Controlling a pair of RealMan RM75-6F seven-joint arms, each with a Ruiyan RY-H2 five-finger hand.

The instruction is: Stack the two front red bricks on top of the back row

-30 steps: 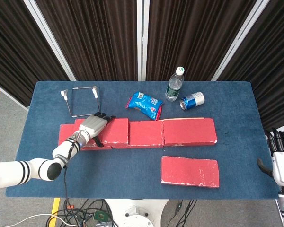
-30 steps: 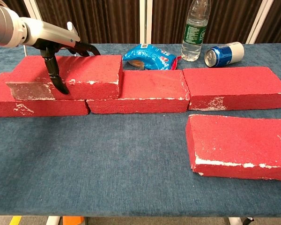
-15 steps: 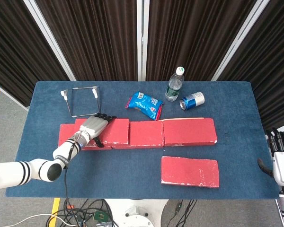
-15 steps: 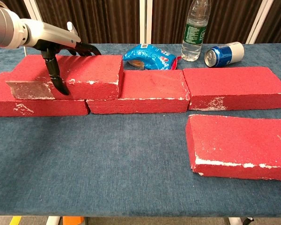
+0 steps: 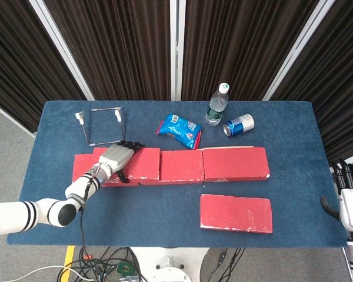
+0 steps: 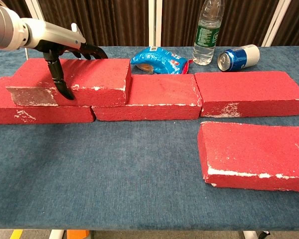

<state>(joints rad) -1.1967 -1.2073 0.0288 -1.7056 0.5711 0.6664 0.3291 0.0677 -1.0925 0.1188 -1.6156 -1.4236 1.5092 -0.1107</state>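
The left hand [image 5: 115, 157] is lying over a red stacked brick [image 6: 74, 79], fingers draped across the top and the thumb pointing down its front face, but it is open around that brick where it sits on the back row [image 5: 182, 165]. The brick is overlapping the two leftmost bricks of the row, at about nine o'clock on the blue counter [image 5: 165, 223]. By my reading, the first of the two stacking steps is being finished: the brick looks seated, and what is coming next is lifting clear without dragging it.

The front brick [image 5: 236, 212] is lying flat and untouched at about five o'clock, just in front of the row's right end. The right hand [image 5: 348, 197] is waiting off the counter's right edge (whether its fingers are curled or spread, I cannot tell).

As for containers, a capped water bottle [image 5: 217, 105] is standing upright at twelve o'clock (contents unclear), a blue can [image 5: 239, 125] is lying on its side just beside it, and a snack bag [image 5: 179, 130] is lying near them. A wire frame [image 5: 100, 126] is standing at ten o'clock.
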